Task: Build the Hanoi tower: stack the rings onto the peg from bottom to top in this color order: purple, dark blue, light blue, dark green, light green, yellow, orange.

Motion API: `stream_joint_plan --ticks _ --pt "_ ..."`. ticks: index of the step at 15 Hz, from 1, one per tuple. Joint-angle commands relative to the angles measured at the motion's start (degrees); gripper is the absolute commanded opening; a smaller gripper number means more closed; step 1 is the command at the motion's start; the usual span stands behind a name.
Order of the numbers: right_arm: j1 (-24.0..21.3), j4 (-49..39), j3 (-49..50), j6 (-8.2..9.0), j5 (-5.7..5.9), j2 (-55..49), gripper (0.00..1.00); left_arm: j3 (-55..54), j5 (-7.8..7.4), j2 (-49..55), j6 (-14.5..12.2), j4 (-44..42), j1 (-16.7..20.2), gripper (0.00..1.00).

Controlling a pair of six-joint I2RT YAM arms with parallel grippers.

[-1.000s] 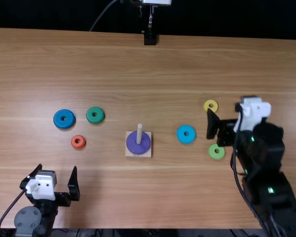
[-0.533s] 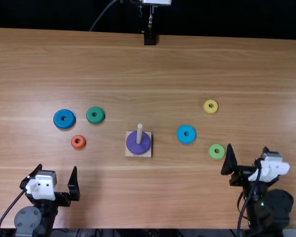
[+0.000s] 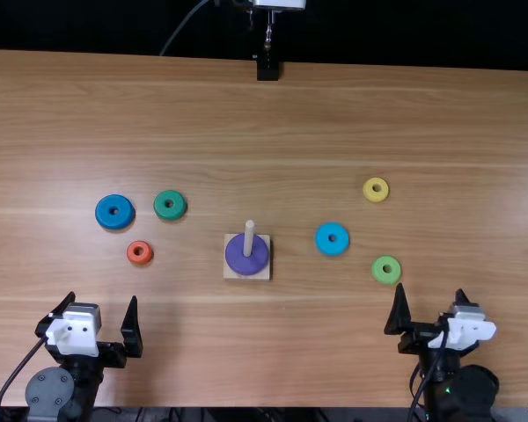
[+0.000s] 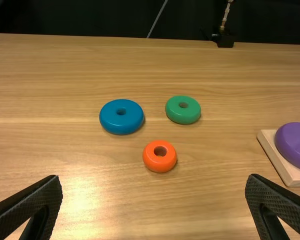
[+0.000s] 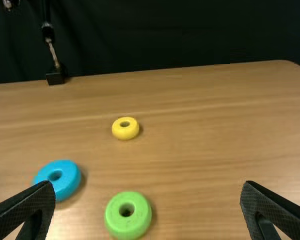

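Observation:
In the top view my left gripper [image 3: 104, 318] is open at the near left, and my right gripper [image 3: 431, 309] is open at the near right, below the light green ring [image 3: 386, 270]. The purple ring [image 3: 238, 262] lies around the peg [image 3: 249, 236] on its square base [image 3: 246, 275]. Left of it lie the dark blue ring [image 3: 114, 212], dark green ring [image 3: 170, 205] and orange ring [image 3: 140, 253]; to its right, the light blue ring [image 3: 332, 239] and yellow ring [image 3: 376, 190]. Both wrist views show spread fingers: left gripper [image 4: 154, 205], right gripper [image 5: 148, 207].
The wooden table [image 3: 246, 123] extends behind the rings to its far edge. A black mount with a metal stand [image 3: 267, 67] is at that edge, near the middle.
My right gripper has drawn back from beside the yellow and light green rings toward the near edge, lately shifting a little left. The left arm, rings and peg base have stayed put.

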State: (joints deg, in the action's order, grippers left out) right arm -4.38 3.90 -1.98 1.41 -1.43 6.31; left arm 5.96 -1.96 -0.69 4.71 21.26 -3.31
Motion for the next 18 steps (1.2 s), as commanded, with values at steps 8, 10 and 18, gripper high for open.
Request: stream_joint_plan --ticks 8,10,18 --pt "1.83 13.88 1.36 -0.04 -0.15 -6.31 1.0 -5.96 -0.68 0.69 -0.28 4.48 0.15 1.0" --pt "1.83 13.88 1.27 -0.04 -0.04 -6.31 1.0 -5.96 -0.68 0.69 -0.28 4.48 0.15 1.0" --pt "1.83 13.88 1.27 -0.04 -0.04 -6.31 1.0 -5.96 -0.68 0.69 -0.28 4.48 0.15 1.0"
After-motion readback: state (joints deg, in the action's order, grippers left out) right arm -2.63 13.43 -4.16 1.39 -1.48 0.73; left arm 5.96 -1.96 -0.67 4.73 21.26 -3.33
